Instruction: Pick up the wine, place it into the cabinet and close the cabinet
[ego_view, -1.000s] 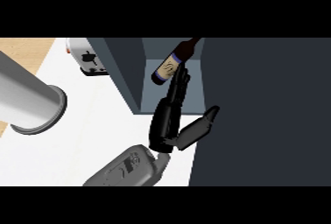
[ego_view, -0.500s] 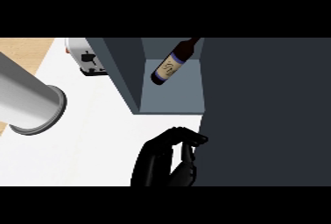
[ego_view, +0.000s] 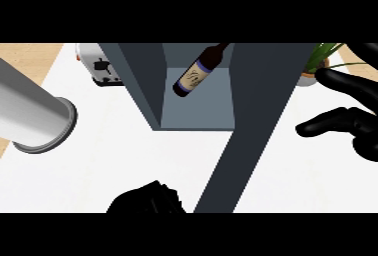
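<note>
One label to report: the dark glass wine bottle (ego_view: 198, 75) carries a pale label w/ a purple band under it, but the writing on it can't be read. No other text anywhere.

Bottle's inside the dark grey-blue cabinet (ego_view: 142, 80), tilted, neck pointing up-right, base down-left, nothing gripping it. Cabinet door (ego_view: 247, 130) is open, showing as a narrow dark slab running from the cabinet's right edge down toward the view's lower edge.

Surface: plain white counter (ego_view: 133, 155). Strip of wood-coloured floor top left. White and silver toaster (ego_view: 100, 65) sits just left of the cabinet. Big grey cylinder w/ a rimmed end (ego_view: 33, 120) slants in from the left edge. Green plant in a pale pot (ego_view: 319, 62) top right, beyond the door.

Hands now: black right hand (ego_view: 353, 125) at the right edge, spread wide, holding nothing, on the far side of the door, apart from it. Black left hand (ego_view: 148, 200) is a dark lump at the lower edge, left of the door's foot; can't tell how it's set.

Vs. half a sec ago: door filled the whole right side as one dark expanse, now swung to that thin slab, so plant & counter show behind it. Right hand is new in view. Left hand has dropped lower. Bottle hasn't budged.
</note>
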